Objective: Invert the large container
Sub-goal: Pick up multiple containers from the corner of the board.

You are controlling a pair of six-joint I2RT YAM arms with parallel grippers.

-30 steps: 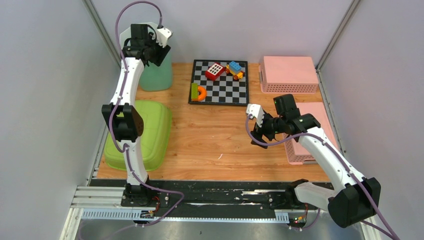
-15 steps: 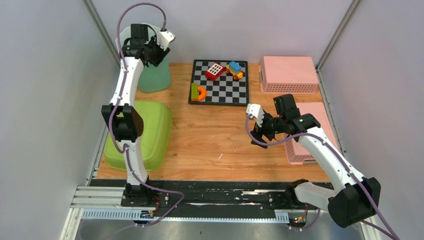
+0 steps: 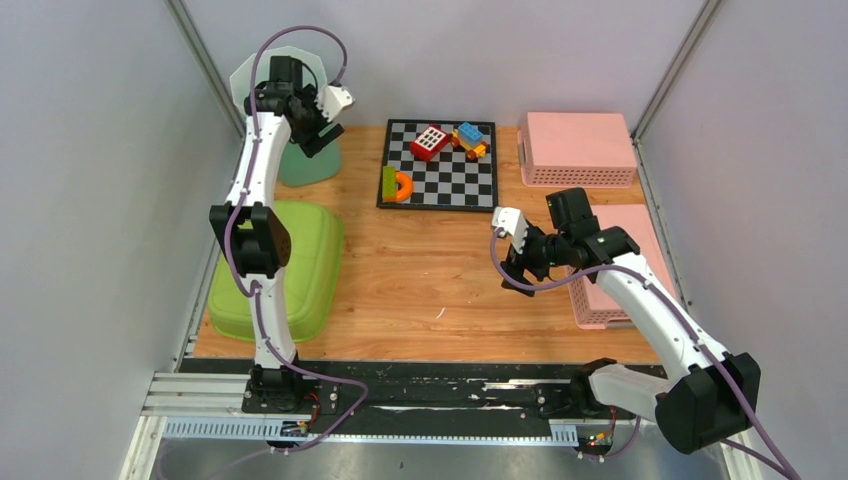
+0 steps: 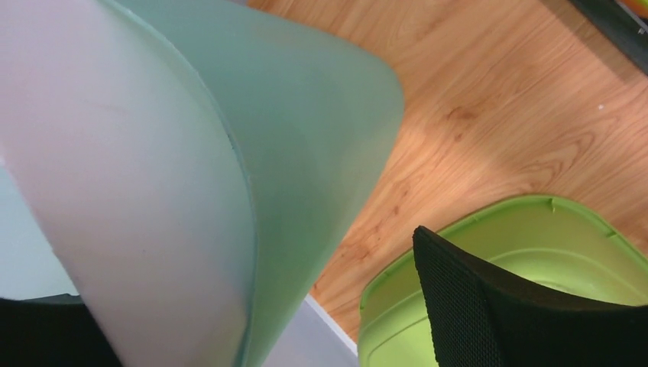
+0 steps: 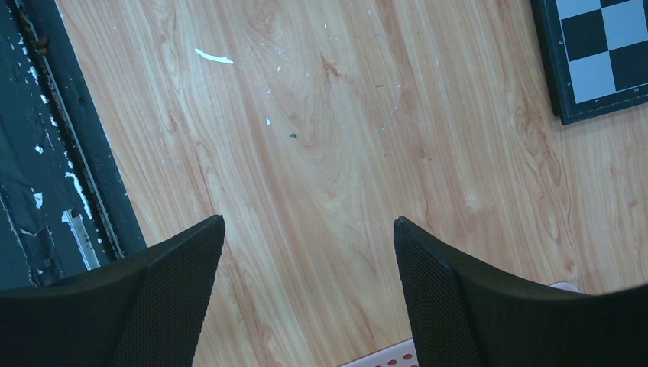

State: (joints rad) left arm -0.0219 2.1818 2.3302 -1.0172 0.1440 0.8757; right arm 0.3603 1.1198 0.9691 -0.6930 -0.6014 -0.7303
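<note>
The large container [image 3: 262,75], a translucent pale-green tub, stood upright at the table's [image 3: 420,270] far left corner, beyond the one green lid [image 3: 300,270]. The left gripper [image 3: 312,128] was open at its rim. The right gripper [image 3: 512,268] hung spread beside two pink baskets [image 3: 578,148].

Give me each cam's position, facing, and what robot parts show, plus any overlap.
Top external: above and behind the bases, looking down on the table, both arms in view.
Left wrist: at the far-left corner, facing the upright teal container; its own fingers show.
Right wrist: faces down at bare wood; its own fingers show.
Shared: the green tub; the checkerboard.
</note>
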